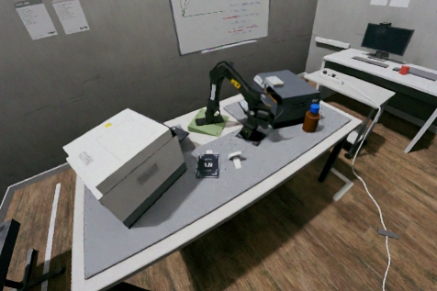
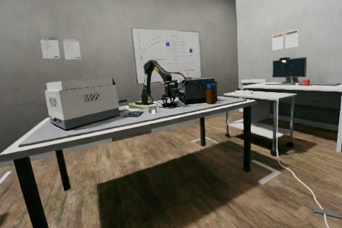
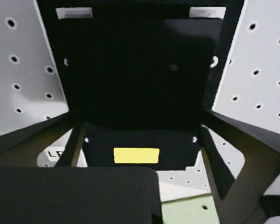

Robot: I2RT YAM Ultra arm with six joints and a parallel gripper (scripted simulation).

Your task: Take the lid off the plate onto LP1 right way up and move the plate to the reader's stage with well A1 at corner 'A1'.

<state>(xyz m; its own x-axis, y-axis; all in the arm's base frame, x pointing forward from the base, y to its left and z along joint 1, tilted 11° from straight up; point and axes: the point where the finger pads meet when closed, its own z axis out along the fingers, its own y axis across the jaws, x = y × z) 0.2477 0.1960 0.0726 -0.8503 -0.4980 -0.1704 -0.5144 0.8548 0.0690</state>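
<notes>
My gripper hangs low over the dark LP1 pad, beside the dispenser. Its fingers stand wide, shut on the dark lid. The lid is held level, its yellow label facing the wrist camera. Two white locators of LP1 show beyond the lid. The white plate sits uncovered on the dispenser's stage. The white reader stands at the table's left, with its dark stage sticking out towards the arm.
A brown bottle with a blue cap stands in front of the dispenser, right of my gripper. The dark N1 pad and a small white piece lie on the grey mat. The arm's green base plate is behind.
</notes>
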